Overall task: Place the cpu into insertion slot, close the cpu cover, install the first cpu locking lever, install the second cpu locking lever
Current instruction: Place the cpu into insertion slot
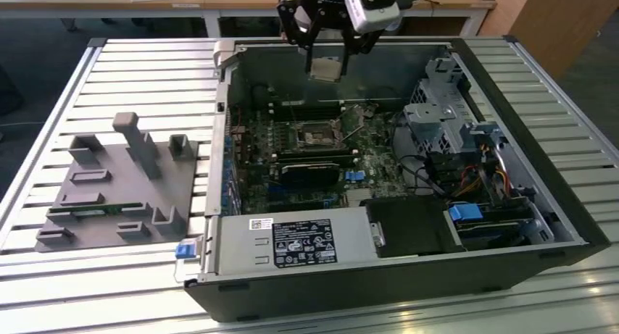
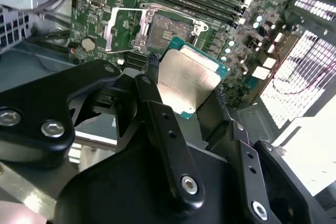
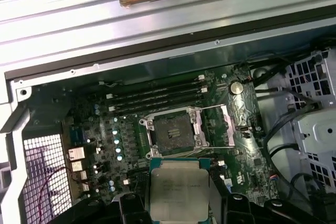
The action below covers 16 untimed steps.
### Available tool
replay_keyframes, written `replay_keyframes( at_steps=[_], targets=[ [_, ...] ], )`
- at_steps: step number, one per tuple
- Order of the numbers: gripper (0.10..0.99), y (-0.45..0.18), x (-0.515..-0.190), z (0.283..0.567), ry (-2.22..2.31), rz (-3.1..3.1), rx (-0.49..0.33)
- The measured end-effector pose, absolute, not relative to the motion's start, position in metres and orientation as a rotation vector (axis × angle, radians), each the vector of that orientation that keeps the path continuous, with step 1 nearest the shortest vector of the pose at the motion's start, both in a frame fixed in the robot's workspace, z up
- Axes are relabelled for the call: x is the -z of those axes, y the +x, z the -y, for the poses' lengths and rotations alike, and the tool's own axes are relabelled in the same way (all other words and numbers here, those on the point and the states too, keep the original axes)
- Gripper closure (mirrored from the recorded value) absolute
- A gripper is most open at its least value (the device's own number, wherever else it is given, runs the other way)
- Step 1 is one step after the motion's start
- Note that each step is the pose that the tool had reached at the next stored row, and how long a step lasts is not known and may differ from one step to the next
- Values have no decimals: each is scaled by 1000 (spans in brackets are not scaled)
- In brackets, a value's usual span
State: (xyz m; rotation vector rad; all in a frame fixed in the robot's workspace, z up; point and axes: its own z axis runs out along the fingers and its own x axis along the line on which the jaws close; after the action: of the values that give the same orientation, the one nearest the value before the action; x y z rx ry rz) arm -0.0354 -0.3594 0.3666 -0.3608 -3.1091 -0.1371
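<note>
Above the open computer case [image 1: 541,225], the gripper [image 1: 329,59] hangs over the far side of the motherboard [image 1: 290,196], closed on the cpu [image 1: 326,69], well apart from the board below. In the second wrist view its two black fingers [image 2: 152,66] pinch the chip by opposite edges, silvery lid facing the camera and green border showing around it. The insertion slot [image 3: 172,129] lies bare and dark inside its metal rim, just beside the long memory slots [image 3: 157,95], and the cpu cover [image 3: 227,124] stands swung open at one side of it, so the way down looks free. Nothing has been seated yet; the work stands at carrying the chip to the socket. To do this step well, I judge that the chip's edges should be squared to the socket's rim before any descent, since in the first wrist view the chip sits off to one side of the slot rather than over it. The chip wants to be level, lowered straight, and released only once it rests flat in the recess; sliding or pressing it risks the fine contacts. Whether its orientation marks match the socket's cannot be told here.
</note>
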Motion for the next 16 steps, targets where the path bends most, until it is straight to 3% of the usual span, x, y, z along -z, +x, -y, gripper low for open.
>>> replay_keyframes(
  at_steps=[16],
  targets=[
    [549,-35,-363,359,-676,3067,125]
  ],
)
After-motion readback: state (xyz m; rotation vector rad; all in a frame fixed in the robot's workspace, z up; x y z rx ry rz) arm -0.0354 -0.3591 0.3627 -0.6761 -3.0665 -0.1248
